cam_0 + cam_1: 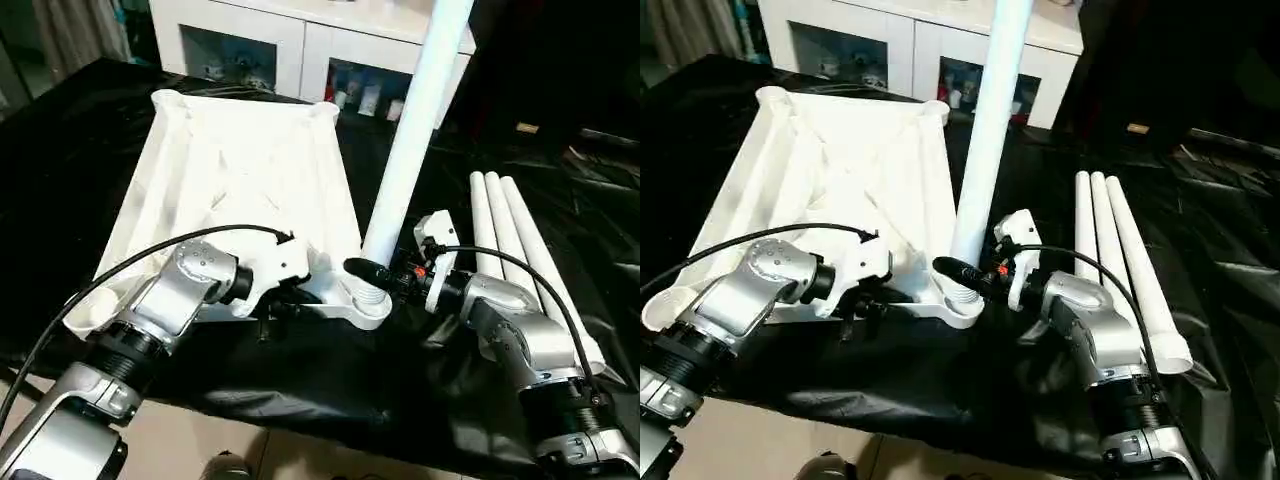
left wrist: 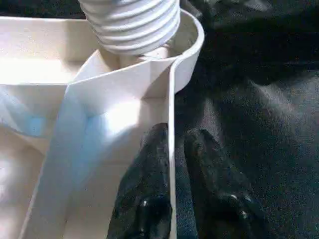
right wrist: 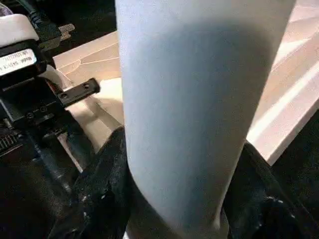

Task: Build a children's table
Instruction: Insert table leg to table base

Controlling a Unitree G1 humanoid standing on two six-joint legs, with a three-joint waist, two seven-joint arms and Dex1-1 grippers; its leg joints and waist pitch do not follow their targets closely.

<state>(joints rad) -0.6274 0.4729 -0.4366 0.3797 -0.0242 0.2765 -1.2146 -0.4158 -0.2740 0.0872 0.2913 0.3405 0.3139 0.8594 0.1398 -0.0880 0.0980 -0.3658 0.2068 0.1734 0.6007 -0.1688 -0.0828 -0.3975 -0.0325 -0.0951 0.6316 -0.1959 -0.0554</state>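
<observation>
Black-draped counter [image 1: 80, 130] fills the foreground, cloth creased and shiny; behind it a white cabinet [image 1: 300, 40] w/ glass doors and small items on its shelves. Pale floor shows at the near edge.

Children's table top [image 1: 240, 180] lies upside down on the counter, ribbed underside up, rounded sockets at the corners. One white leg [image 1: 415, 130] stands near-upright in the near corner socket [image 1: 365, 305] on the robot's right, threaded end seated in the cup. Three spare legs [image 1: 510, 240] lie side by side on the cloth, just right of the top.

Left arm reaches in from lower left, forearm angled up toward the near edge of the top. Left gripper [image 2: 172, 199] has its jaws pinched on the thin rim wall of the top, one finger inside, one outside, close to the occupied socket.

Right arm comes in from lower right, wrist bent inward. Right gripper [image 3: 174, 199] has its jaws clamped around the standing leg low on the tube, just above the socket, black fingers [image 3: 104, 184] on either side.
</observation>
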